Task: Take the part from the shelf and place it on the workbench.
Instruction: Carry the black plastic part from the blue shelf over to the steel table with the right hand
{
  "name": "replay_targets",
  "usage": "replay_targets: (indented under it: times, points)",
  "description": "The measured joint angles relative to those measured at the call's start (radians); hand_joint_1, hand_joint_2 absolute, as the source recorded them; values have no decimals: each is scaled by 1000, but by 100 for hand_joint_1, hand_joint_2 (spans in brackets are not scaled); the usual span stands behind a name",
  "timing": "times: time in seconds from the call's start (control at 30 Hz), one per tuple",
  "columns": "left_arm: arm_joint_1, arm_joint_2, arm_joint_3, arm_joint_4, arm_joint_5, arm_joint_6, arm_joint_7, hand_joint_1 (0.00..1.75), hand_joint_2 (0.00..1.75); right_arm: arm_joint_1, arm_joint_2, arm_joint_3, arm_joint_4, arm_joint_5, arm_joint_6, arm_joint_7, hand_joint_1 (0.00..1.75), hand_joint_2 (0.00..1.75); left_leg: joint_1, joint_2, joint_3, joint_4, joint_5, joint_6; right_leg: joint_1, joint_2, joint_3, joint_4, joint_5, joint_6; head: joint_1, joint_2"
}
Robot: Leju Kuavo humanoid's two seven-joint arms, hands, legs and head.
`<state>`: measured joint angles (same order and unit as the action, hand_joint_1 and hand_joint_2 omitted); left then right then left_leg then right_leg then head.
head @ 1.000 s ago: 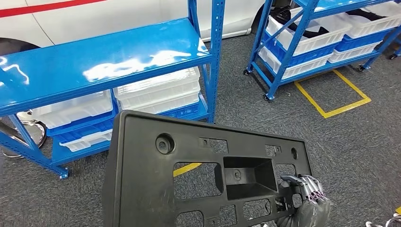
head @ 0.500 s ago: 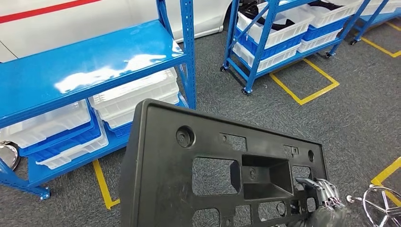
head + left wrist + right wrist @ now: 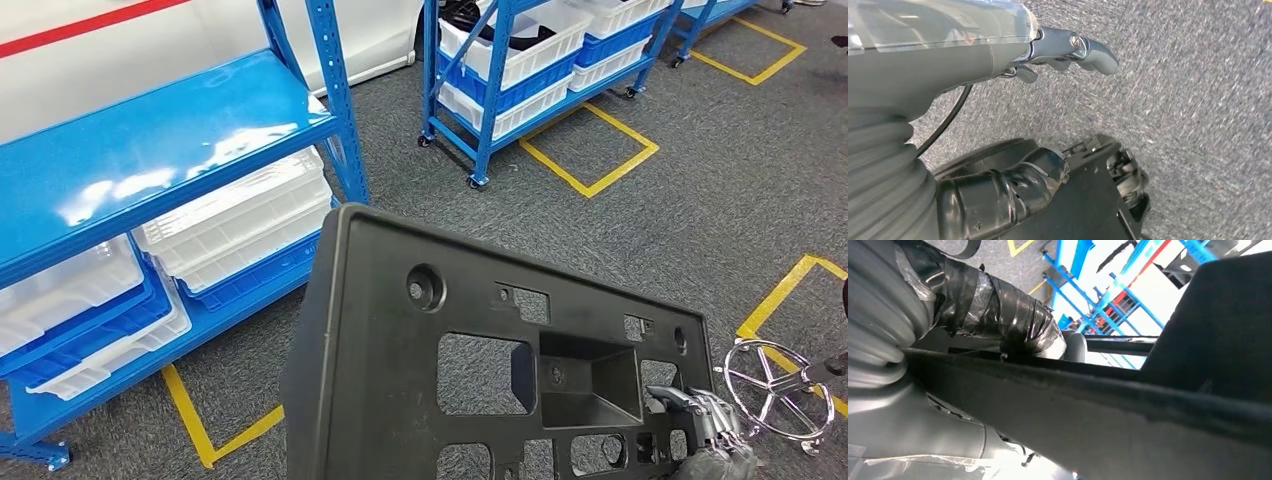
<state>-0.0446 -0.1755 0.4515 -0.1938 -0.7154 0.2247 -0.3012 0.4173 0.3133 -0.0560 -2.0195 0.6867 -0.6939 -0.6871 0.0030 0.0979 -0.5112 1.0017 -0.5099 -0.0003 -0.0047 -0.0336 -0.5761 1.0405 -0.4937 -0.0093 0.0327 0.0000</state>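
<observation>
The right hand [image 3: 705,425] grips the flat black plastic panel [image 3: 480,370] at its 4 o'clock corner; it could twist loose.

The left hand is open and empty.

One black plastic part [image 3: 480,360]. Three blue shelf racks: a near one [image 3: 150,150] and two farther ones [image 3: 480,90]. One chrome chair base [image 3: 775,390]. Several white bins [image 3: 235,225]; exact number unclear.
</observation>
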Motion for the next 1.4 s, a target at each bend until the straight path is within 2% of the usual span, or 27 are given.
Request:
replay_targets:
  times: [0.07, 0.17, 0.2, 0.23, 0.27, 0.3, 0.37, 0.43, 0.5, 0.57, 0.63, 0.7, 0.73, 0.77, 0.8, 0.87, 0.93, 1.0, 1.03, 1.1, 1.17, 1.2, 1.23, 1.27, 1.3, 1.33, 1.4]
  points:
    - [0, 0, 0, 0, -1, 0, 0, 0, 175, 2, 2, -2, -6, -3, 0, -2, 175, 175, 4, -23, -10, 30, -28, -9, -4, 16, -1, -5, 5, -13, 0, 0]
    - [2, -1, 0, 0, -2, 0, 0, 0, 175, 3, 6, -3, -10, -5, 0, -4, 175, 175, 7, -82, -89, 211, -128, -16, -3, 44, -5, -7, 11, -24, -1, 0]
    - [4, -1, 0, 0, -2, 0, 0, 0, 175, 3, 7, -3, -10, -6, 0, -4, 175, 175, 7, -87, -115, 268, -146, -15, -1, 55, -5, -6, 11, -25, -1, 0]
    - [5, -1, 0, 0, -2, 0, 0, 0, 175, 4, 7, -4, -10, -8, 0, -5, 175, 175, 7, -89, -128, 293, -145, -14, 0, 67, -5, -6, 12, -26, -1, 0]
    - [6, -1, 0, 0, -3, 0, 0, 0, 175, 4, 8, -4, -11, -9, 0, -5, 175, 175, 7, -91, -122, 277, -122, -11, 2, 81, -4, -5, 12, -26, -1, 0]
    - [6, -1, 0, 0, -3, 0, 1, 0, 175, 4, 9, -5, -11, -9, 0, -6, 175, 175, 7, -99, -98, 221, -83, -6, 2, 95, -2, -4, 12, -26, -1, 0]
    - [6, -1, 1, 0, -3, 1, 1, 0, 175, 4, 10, -5, -14, -11, 0, -7, 175, 175, 7, -141, -38, 81, -15, 5, 3, 120, -2, -1, 12, -24, -1, 0]
    - [5, -1, 2, 0, -4, 2, 1, 0, 175, 4, 12, -5, -16, -13, 0, -7, 175, 175, 5, -172, -9, 12, 1, 11, 0, 143, -9, 1, 15, -15, -1, 0]
    - [2, -1, 3, 0, -7, 3, 1, 0, 175, 7, 13, -6, -18, -16, 0, -7, 175, 175, 5, -160, -4, 1, 2, 16, -3, 162, -16, -2, 22, -2, -1, 0]
    - [1, -1, 3, 0, -10, 4, 1, 0, 175, 10, 13, -8, -22, -18, 0, -8, 175, 175, 8, -134, 1, -15, 12, 27, -1, 129, -28, 20, 7, 8, 0, 0]
    - [3, -1, 4, 0, -11, 5, 1, 0, 175, 11, 13, -9, -24, -21, -1, -9, 175, 175, 8, -106, 4, -24, 17, 36, 0, 68, -71, 111, -51, 15, 2, 0]
    - [5, -2, 4, 0, -12, 5, 1, 0, 175, 11, 13, -9, -25, -22, -1, -10, 175, 175, 6, -77, 2, -23, 15, 38, -5, 47, -129, 234, -108, 24, 3, 0]
    - [5, -2, 4, 0, -12, 5, 1, 0, 175, 12, 12, -10, -25, -23, -1, -10, 175, 175, 5, -62, 2, -22, 14, 38, -8, 43, -143, 266, -113, 27, 3, 0]
    - [5, -2, 4, 0, -12, 5, 1, 0, 175, 12, 12, -11, -25, -23, -1, -10, 175, 175, 5, -48, 2, -21, 12, 36, -11, 40, -137, 259, -99, 30, 3, 0]
    - [4, -2, 4, 0, -13, 5, 1, 0, 175, 12, 12, -12, -25, -23, -1, -10, 175, 175, 6, -36, 4, -18, 8, 34, -14, 32, -111, 212, -69, 33, 3, 0]
    - [3, -3, 4, 0, -13, 5, 1, 0, 175, 12, 12, -12, -25, -23, -1, -10, 175, 175, 4, -16, 8, -11, -1, 26, -13, -5, -35, 75, -13, 32, 3, 0]
    - [2, -3, 5, 0, -15, 4, 1, 0, 175, 12, 13, -14, -28, -23, 0, -10, 175, 175, 0, -2, 11, -6, -8, 15, -6, -30, 0, 6, 1, 22, 2, 0]
    - [0, -5, 6, 0, -18, 4, 1, 0, 175, 14, 13, -16, -33, -23, -1, -10, 175, 175, -1, 13, 14, -5, -10, 5, -1, -16, -4, 1, 1, 11, 2, 0]
    - [-2, -5, 6, 0, -18, 4, 1, 0, 175, 15, 13, -17, -35, -23, -1, -10, 175, 175, 1, 10, 15, -2, -15, 0, -3, -7, -4, -2, 3, 5, 2, 0]
    - [-3, -6, 6, 0, -19, 3, 1, 0, 175, 16, 16, -18, -41, -22, -1, -10, 175, 175, 6, -31, -2, 42, -51, -9, -8, 12, -3, -9, 9, -8, 2, 0]
    - [0, -7, 7, 0, -19, 2, 1, 0, 175, 16, 19, -19, -44, -21, -1, -10, 175, 175, 9, -79, -57, 163, -118, -11, -8, 32, -4, -11, 12, -17, 2, 0]
    - [2, -7, 7, 0, -19, 2, 1, 0, 175, 16, 20, -20, -45, -21, -1, -10, 175, 175, 10, -87, -89, 232, -145, -12, -7, 45, -5, -11, 12, -19, 2, 0]
    - [4, -7, 8, 0, -20, 2, 1, 0, 175, 17, 21, -21, -45, -20, -1, -10, 175, 175, 10, -89, -112, 278, -155, -12, -5, 58, -5, -10, 13, -20, 2, 0]
    - [5, -7, 8, 0, -20, 2, 1, 0, 175, 18, 21, -22, -47, -21, -1, -10, 175, 175, 10, -90, -121, 291, -146, -11, -4, 72, -5, -10, 13, -20, 2, 0]
    - [6, -7, 10, 0, -20, 2, 1, 0, 175, 19, 21, -23, -50, -23, -1, -10, 175, 175, 10, -92, -110, 263, -117, -9, -4, 87, -3, -8, 13, -20, 2, 0]
    - [6, -7, 11, 0, -20, 2, 1, 0, 175, 19, 21, -25, -53, -25, -1, -10, 175, 175, 10, -100, -85, 202, -76, -6, -4, 101, -2, -7, 13, -19, 2, 0]
    - [5, -7, 15, 0, -21, 2, 1, 0, 175, 20, 21, -28, -60, -29, -2, -10, 175, 175, 13, -145, -32, 72, -19, -1, -4, 126, -5, 0, 12, -13, 2, 0]
